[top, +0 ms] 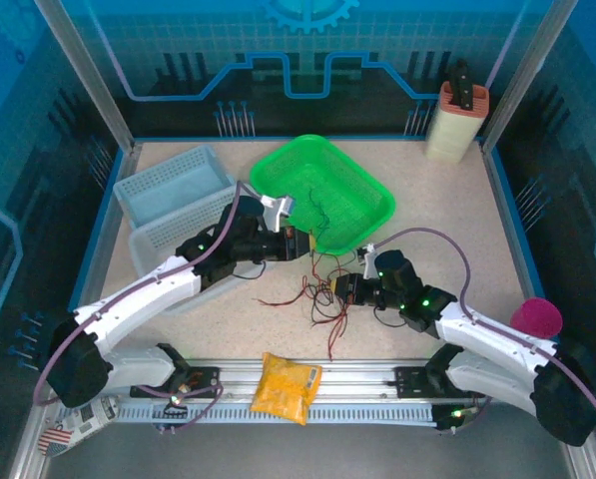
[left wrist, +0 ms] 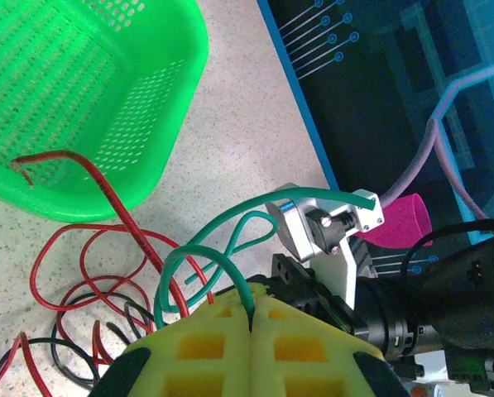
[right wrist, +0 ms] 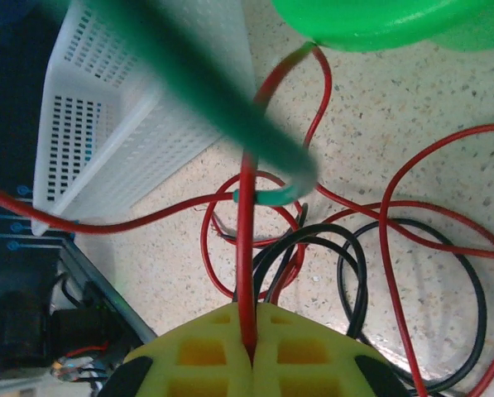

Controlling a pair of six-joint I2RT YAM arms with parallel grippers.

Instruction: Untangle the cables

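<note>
Cables (top: 315, 297) on speckled beige tabletop (top: 447, 205)

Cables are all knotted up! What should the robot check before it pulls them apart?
1. Left gripper shut on the green cable: ok.
2. Right gripper shut on the red cable: ok.
3. Green cable free of the red cable: not ok, it curls across it close to the right gripper.
4. Black cable clear of the red loops: not ok, they cross.
5. Cable ends clear of the green basket: not ok.
</note>
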